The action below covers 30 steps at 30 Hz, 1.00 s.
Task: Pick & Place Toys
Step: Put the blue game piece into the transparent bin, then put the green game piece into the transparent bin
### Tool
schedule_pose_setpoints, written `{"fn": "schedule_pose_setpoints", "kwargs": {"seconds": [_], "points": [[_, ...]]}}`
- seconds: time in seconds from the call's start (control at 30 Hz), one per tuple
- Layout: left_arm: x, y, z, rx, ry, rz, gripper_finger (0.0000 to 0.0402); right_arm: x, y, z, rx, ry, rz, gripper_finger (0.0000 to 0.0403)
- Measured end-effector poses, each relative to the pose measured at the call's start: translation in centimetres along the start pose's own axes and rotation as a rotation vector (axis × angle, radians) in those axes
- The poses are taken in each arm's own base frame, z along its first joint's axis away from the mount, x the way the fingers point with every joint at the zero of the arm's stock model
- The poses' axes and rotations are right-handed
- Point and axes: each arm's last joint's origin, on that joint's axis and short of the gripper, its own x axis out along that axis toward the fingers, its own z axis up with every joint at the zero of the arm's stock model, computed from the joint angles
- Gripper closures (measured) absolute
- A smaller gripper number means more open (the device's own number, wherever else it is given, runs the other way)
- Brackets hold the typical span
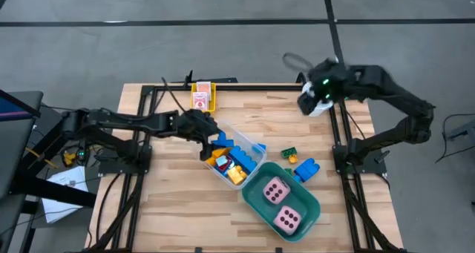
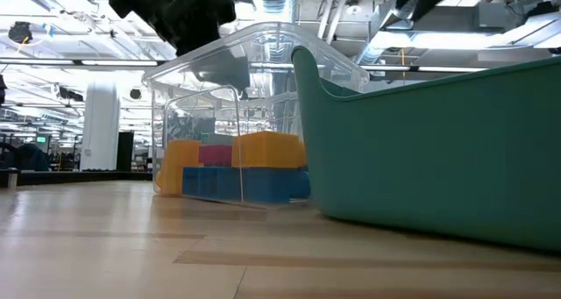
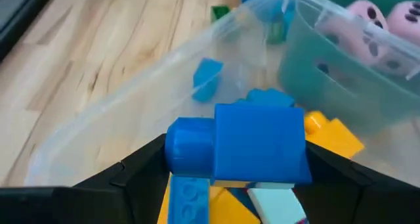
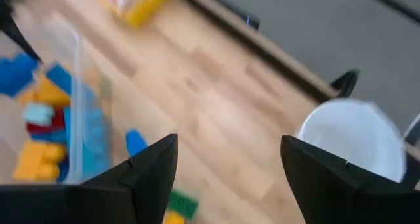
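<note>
I have the left hand (image 3: 236,168) over the clear plastic box (image 1: 231,161) near the middle of the high view, opening around a blue brick (image 3: 252,145) that sits squarely between its two dark fingers (image 3: 138,168). Under it, inside the box, lie more bricks: yellow ones (image 3: 335,137), other blue ones (image 3: 208,76) and a pale card-like piece (image 3: 275,203). From the low view the box shows yellow, red and blue bricks stacked against its clear wall (image 2: 237,167).

The teal tub (image 1: 256,201) touches the box's lower right end in the high view and holds the two pink dice (image 1: 281,203), one above the other in the frame. Just right of the box, on the bare table (image 1: 178,216), I see a small green and yellow brick (image 1: 289,155) and a blue brick (image 1: 305,170) close together. A yellow piece carrying a pink-white card (image 1: 201,98) rests at the upper edge of the table, above the box.

The right hand (image 4: 230,168) hovers at the upper right of the table with its fingers (image 4: 154,165) spread apart and nothing between them, above the white cup (image 4: 354,142).
</note>
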Motion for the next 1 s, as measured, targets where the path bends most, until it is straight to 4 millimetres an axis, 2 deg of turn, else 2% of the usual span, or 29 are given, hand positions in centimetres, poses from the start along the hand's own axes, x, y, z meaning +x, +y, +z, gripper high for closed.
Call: {"fn": "schedule_pose_setpoints", "kwargs": {"seconds": [0.17, 0.3, 0.43, 0.63, 0.9, 1.0], "points": [[0.1, -0.1, 0.2, 0.004, -0.025, -0.002, 0.013, 2.6, 1.3, -2.1, -0.031, 0.122, 0.003, 0.0142], [-0.4, 0.0, 0.7, -0.026, -0.069, 0.02, 0.0105, 4.0, 2.2, -3.5, -0.069, 0.205, 0.036, 0.0142], [-1.2, 0.0, 1.1, -0.065, -0.11, 0.04, 0.0063, 4.6, 2.7, -4.2, -0.096, 0.254, 0.074, 0.0142], [-2.9, 0.0, 1.6, -0.066, -0.159, 0.041, 0.0009, 4.7, 2.4, -4.1, -0.122, 0.258, 0.068, 0.0142], [-6.4, 0.0, 2.5, -0.074, -0.287, 0.077, 0.002, 4.9, 2.1, -4.2, -0.278, 0.282, 0.113, 0.0142], [-8.0, 0.1, 2.7, -0.09, -0.34, 0.127, 0.0024, 6.1, 2.8, -5.1, -0.392, 0.315, 0.183, 0.0142]]}}
